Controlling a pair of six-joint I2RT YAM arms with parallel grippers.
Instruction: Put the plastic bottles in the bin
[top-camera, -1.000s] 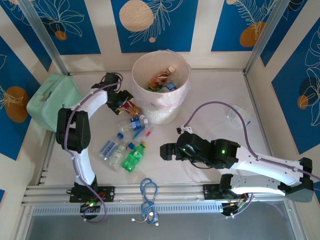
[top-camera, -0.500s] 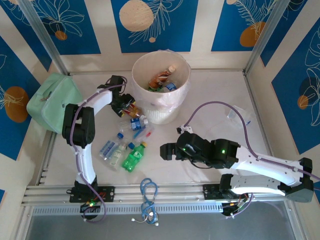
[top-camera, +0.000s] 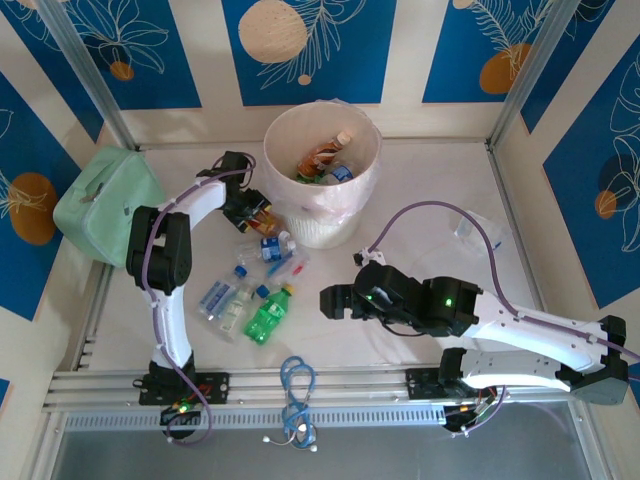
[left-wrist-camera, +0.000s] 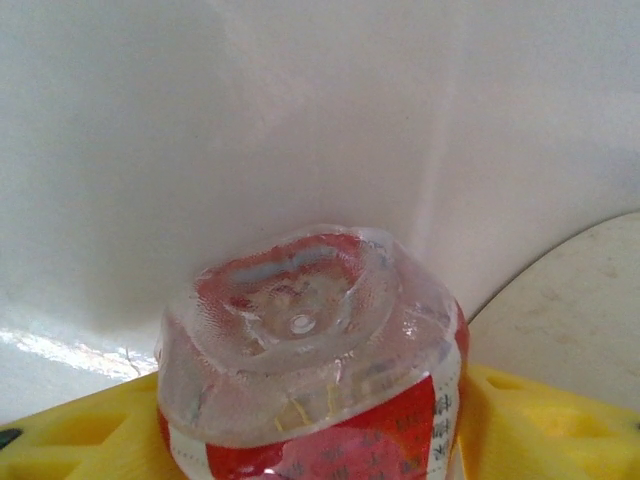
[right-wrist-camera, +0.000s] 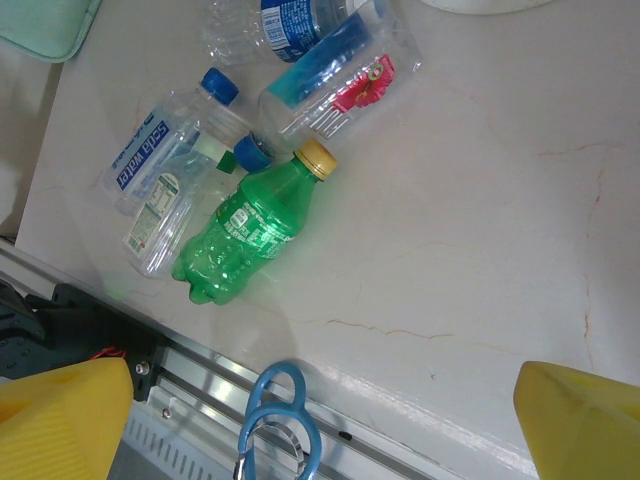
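Hold the small clear red-labelled plastic bottle (left-wrist-camera: 310, 360), lying at the foot of the large round cream-pink lined wastebasket (top-camera: 335, 215), firmly but without crushing, with the left gripper (top-camera: 251, 206) clamped on both its sides by the yellow pads (left-wrist-camera: 80, 430). Raise it straight up along the wall, well clear of the rim and the loose liner, before swinging over the opening and letting go above the bottles already inside (top-camera: 322, 160). Leave the right gripper (top-camera: 330, 300), spread wide and empty, hovering near the green bottle with the yellow cap (right-wrist-camera: 250, 225) and the clear blue-capped bottles (right-wrist-camera: 165, 165) beside it, out of the left arm's path.
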